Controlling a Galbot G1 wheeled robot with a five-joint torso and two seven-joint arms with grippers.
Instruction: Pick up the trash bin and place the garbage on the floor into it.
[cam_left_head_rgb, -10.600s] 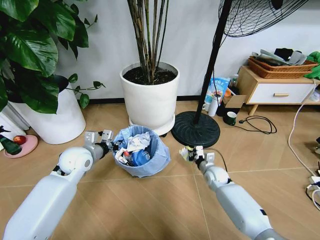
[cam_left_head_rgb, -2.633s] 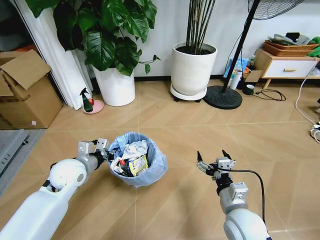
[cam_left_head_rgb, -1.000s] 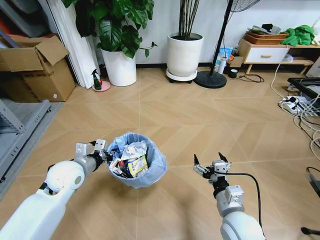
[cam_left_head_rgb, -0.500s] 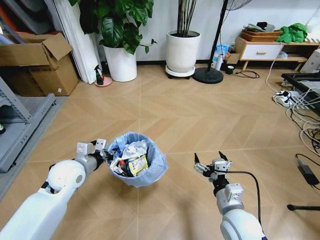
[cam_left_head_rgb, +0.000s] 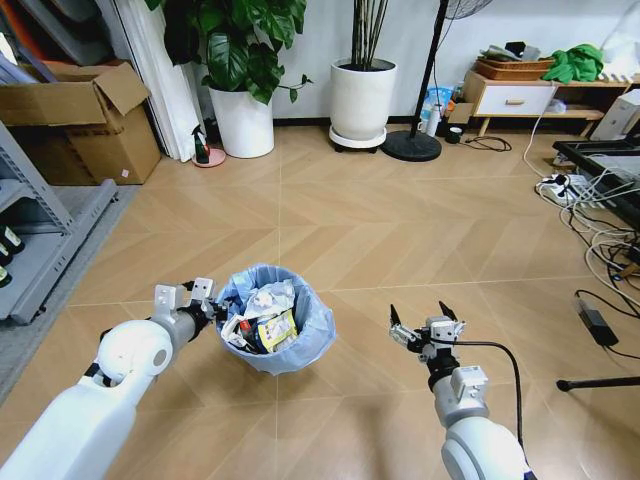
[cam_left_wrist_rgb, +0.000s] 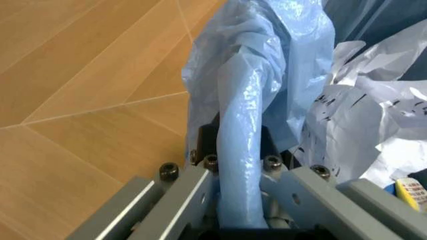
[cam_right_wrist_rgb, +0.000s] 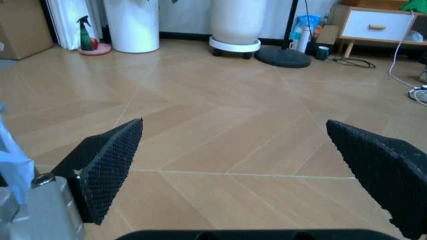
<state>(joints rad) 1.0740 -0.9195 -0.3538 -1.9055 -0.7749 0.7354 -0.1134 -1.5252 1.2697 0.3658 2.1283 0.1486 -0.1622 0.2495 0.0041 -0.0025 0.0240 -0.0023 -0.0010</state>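
Your left gripper (cam_left_head_rgb: 207, 303) reaches forward, jaws clenched on the bin (cam_left_head_rgb: 275, 318) rim, blue liner pinched between them. The bin holds garbage (cam_left_head_rgb: 262, 318). Your right gripper (cam_left_head_rgb: 416, 327) hangs over bare floor (cam_left_head_rgb: 400, 230) beside the bin, jaws spread wide, nothing between them.

The blue liner covers the trash bin (cam_left_head_rgb: 276, 330), hiding its dark wall. Garbage (cam_left_head_rgb: 262, 318) heaped inside conceals the bottom. In the left wrist view, the left pincer (cam_left_wrist_rgb: 237, 200) runs off the edge.
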